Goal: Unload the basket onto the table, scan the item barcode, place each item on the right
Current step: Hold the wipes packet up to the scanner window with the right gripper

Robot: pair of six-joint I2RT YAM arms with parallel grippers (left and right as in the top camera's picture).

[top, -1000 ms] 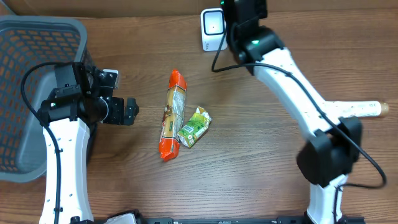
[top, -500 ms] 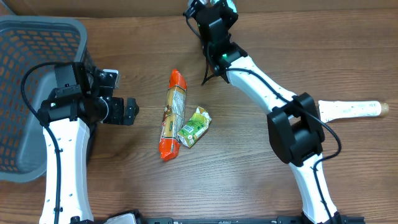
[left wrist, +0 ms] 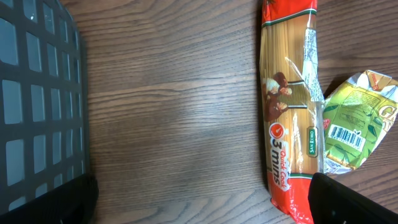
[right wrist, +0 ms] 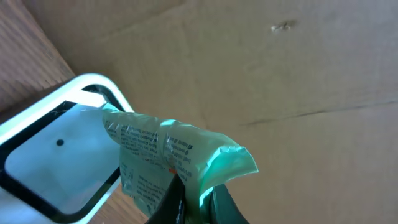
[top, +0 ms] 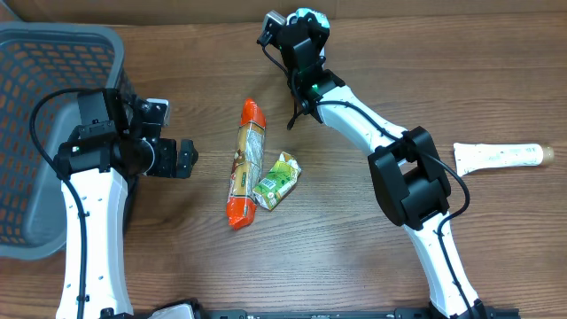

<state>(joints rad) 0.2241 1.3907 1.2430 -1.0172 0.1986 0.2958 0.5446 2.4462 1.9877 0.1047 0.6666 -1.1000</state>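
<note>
- The right gripper (top: 297,35) is clenched tight on a small crinkled packet (right wrist: 165,155), pinching its lower edge; the packet stands up from the fingertips and glows green along one side
- Just beyond the held packet sits the white-framed barcode scanner (right wrist: 56,162), its pale window turned toward the packet; whether the two touch cannot be told
- A cardboard wall (right wrist: 280,74) rises behind that gripper
- The left gripper (top: 186,158) is spread wide and holds nothing, hanging over the bare wooden surface (left wrist: 174,112); in its wrist view only the dark tips of its fingers (left wrist: 348,202) show, cut off at the bottom corners
- Right of the left gripper lies a spaghetti packet (left wrist: 289,106), flat, with a green pouch (left wrist: 354,127) touching its side, barcode up
- Left of the left gripper a grey basket (top: 53,133) runs out of frame
- From overhead the held packet shows past the right gripper's tip; the packet's print is too small to read
</note>
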